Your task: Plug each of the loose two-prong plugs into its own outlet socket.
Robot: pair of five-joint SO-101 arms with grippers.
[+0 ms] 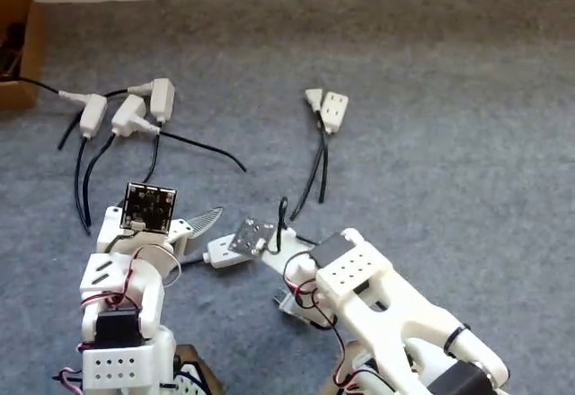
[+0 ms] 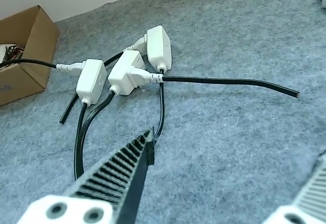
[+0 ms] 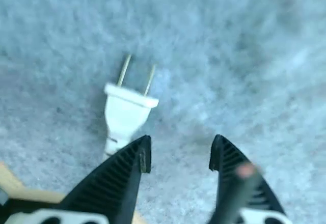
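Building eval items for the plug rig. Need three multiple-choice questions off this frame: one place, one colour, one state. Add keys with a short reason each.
1. In the high view, where is the cardboard box?
A. at the upper left edge
B. between the two arms
C. at the upper right corner

2. What colour are the cords on the white connectors?
A. red
B. black
C. white

3. What state is the right gripper in?
A. open, with the two-prong plug lying loose on the grey surface
B. shut on that plug
C. shut on a cord

Key:
1 A: the left frame edge cuts the box, near the top.
2 B: black cords trail from the white bodies.
3 A: its fingers stand apart and the plug lies beside one, ungripped.
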